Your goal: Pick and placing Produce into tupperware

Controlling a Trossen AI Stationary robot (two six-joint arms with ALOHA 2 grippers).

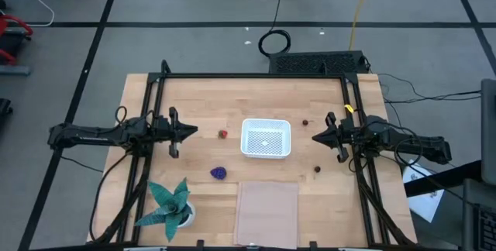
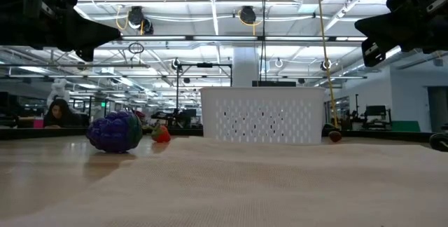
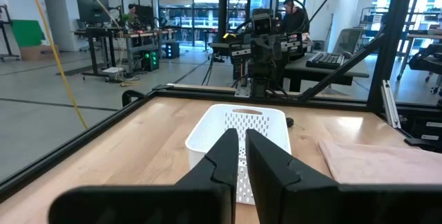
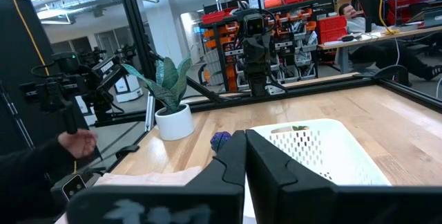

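The white mesh tupperware [image 1: 266, 138] stands at the table's middle, between both arms. The red piece [image 1: 223, 134] lies left of it, and the purple lump [image 1: 219, 173] lies nearer the front edge. One dark ball [image 1: 305, 123] rests by the container's far right corner, another [image 1: 317, 169] near its front right. My left gripper [image 1: 191, 132] hovers shut left of the red piece. My right gripper [image 1: 316, 136] hovers shut right of the container. The low view shows the purple lump [image 2: 115, 132], the red piece [image 2: 161, 134] and a ball [image 2: 335, 136] on the table.
A teal potted plant [image 1: 169, 203] stands at the near left corner. A flat pinkish rectangle [image 1: 266, 208] lies in front of the container. A black frame [image 1: 256, 76] rims the table. A person's hand [image 4: 76, 141] shows beyond the table in the right wrist view.
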